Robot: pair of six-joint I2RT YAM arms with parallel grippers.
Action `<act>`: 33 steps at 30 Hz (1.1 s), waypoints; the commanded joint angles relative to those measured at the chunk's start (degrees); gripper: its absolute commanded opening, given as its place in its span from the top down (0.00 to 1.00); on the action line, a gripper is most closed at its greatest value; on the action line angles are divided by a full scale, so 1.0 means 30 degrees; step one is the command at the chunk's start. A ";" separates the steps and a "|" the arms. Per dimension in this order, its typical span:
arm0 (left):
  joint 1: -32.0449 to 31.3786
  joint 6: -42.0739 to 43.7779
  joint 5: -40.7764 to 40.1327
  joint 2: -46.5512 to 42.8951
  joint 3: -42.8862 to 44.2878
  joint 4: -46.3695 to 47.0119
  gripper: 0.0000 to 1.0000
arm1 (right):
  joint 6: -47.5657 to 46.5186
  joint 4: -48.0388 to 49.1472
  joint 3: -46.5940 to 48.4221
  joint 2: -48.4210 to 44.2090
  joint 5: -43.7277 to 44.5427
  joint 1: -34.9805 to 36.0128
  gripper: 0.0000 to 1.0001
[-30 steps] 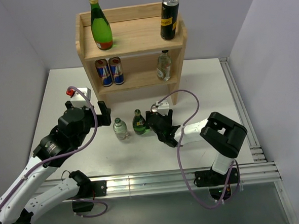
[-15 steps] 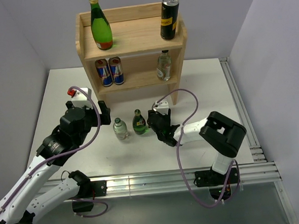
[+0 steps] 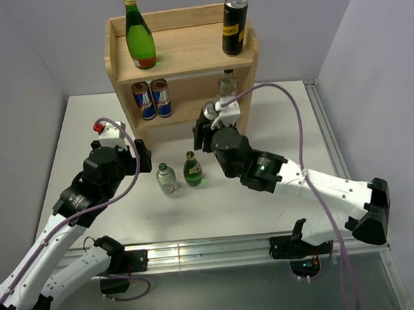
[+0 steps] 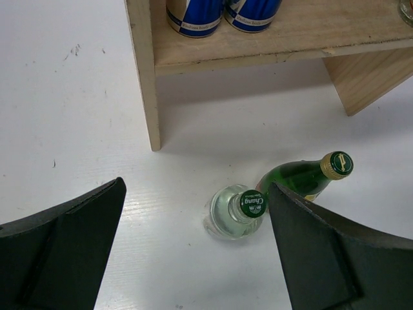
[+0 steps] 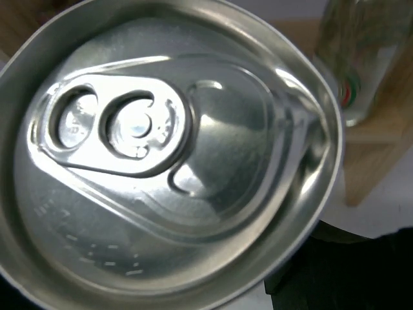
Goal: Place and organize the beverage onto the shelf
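My right gripper (image 3: pixel 209 127) is shut on a silver-topped can (image 5: pixel 168 155), held upright in front of the lower tier of the wooden shelf (image 3: pixel 180 55). The can (image 3: pixel 208 112) hangs just left of a clear bottle (image 3: pixel 226 90) on that tier. My left gripper (image 4: pixel 195 188) is open above the table. A small clear bottle with a green cap (image 4: pixel 240 210) stands below and between its fingers, with a small green bottle (image 4: pixel 303 177) beside it.
On the shelf's top board stand a tall green bottle (image 3: pixel 139 34) and a black can (image 3: pixel 234 25). Two blue cans (image 3: pixel 152 98) stand at the lower tier's left. A metal rail (image 3: pixel 333 140) edges the table on the right.
My right arm has risen from the table beside the small green bottle up to the front of the shelf's lower tier, carrying the can. The left arm has barely moved.
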 commanded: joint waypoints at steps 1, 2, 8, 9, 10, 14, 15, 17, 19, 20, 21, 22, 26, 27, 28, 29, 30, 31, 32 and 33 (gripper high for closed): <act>0.0331 0.0007 0.0450 -0.0219 -0.0131 0.0889 0.01 | -0.2368 -0.1609 0.4645 -0.0574 0.0651 0.0271 1.00; 0.0390 -0.0023 0.0595 -0.0219 -0.0160 0.0889 0.01 | -0.2719 -0.2048 0.6365 -0.0398 0.0650 0.0271 1.00; 0.0888 0.0035 0.0976 -0.0190 -0.0306 0.1035 0.01 | -0.5853 -0.4303 1.3345 0.2266 0.0941 0.0271 1.00; 0.1034 0.0007 0.1007 -0.0161 -0.0306 0.1064 0.01 | -0.6322 -0.4569 1.5241 0.3140 0.1088 0.0271 1.00; 0.1094 0.0006 0.1065 -0.0161 -0.0364 0.1065 0.01 | -0.7052 -0.4833 1.6159 0.3584 0.1177 0.0242 1.00; 0.1240 0.0006 0.1270 -0.0161 -0.0394 0.1094 0.01 | -0.8112 -0.6821 2.0988 0.5781 0.1382 -0.0108 1.00; 0.1270 0.0035 0.1300 -0.0161 -0.0394 0.1094 0.01 | -0.8317 -0.7002 2.1466 0.6337 0.1383 -0.0429 1.00; 0.1299 0.0006 0.1387 -0.0161 -0.0424 0.1153 0.01 | -0.8407 -0.7352 2.2431 0.6750 0.1324 -0.0811 1.00; 0.1329 -0.0023 0.1446 -0.0161 -0.0482 0.1153 0.01 | -0.8173 -0.7880 2.3341 0.7424 0.1062 -0.1601 1.00; 0.1357 -0.0023 0.1504 -0.0161 -0.0482 0.1153 0.01 | -0.8172 -0.8318 2.4100 0.7658 0.0944 -0.1894 1.00; 0.1358 -0.0023 0.1592 -0.0190 -0.0511 0.1182 0.01 | -0.8201 -0.8496 2.4455 0.8038 0.0943 -0.2419 1.00; 0.1358 -0.0023 0.1593 -0.0190 -0.0511 0.1182 0.01 | -0.8172 -0.8614 2.4778 0.8216 0.0798 -0.2685 1.00; 0.1387 0.0006 0.1651 -0.0219 -0.0540 0.1182 0.01 | -0.7705 -0.8820 2.5395 0.8569 -0.0109 -0.3887 1.00; 0.1416 -0.0023 0.1680 -0.0219 -0.0541 0.1182 0.01 | -0.7674 -0.8820 2.5455 0.8656 -0.0372 -0.4092 1.00; 0.1416 -0.0023 0.1681 -0.0248 -0.0570 0.1211 0.01 | -0.7674 -0.8762 2.5455 0.8744 -0.0433 -0.4355 1.00; 0.1416 -0.0023 0.1710 -0.0248 -0.0570 0.1211 0.01 | -0.7645 -0.8675 2.5484 0.8803 -0.0521 -0.4445 1.00; 0.1416 -0.0023 0.1739 -0.0248 -0.0599 0.1211 0.01 | -0.7587 -0.8674 2.5513 0.8948 -0.0754 -0.4533 1.00; 0.1416 -0.0023 0.1768 -0.0248 -0.0599 0.1211 0.01 | -0.7528 -0.8732 2.5717 0.9037 -0.0843 -0.4708 1.00; 0.1474 -0.0023 0.1798 -0.0248 -0.0599 0.1211 0.01 | -0.7412 -0.8761 2.5835 0.9154 -0.0902 -0.4767 1.00; 0.1475 -0.0023 0.1827 -0.0219 -0.0599 0.1240 0.01 | -0.7381 -0.8791 2.5894 0.9358 -0.1018 -0.4797 1.00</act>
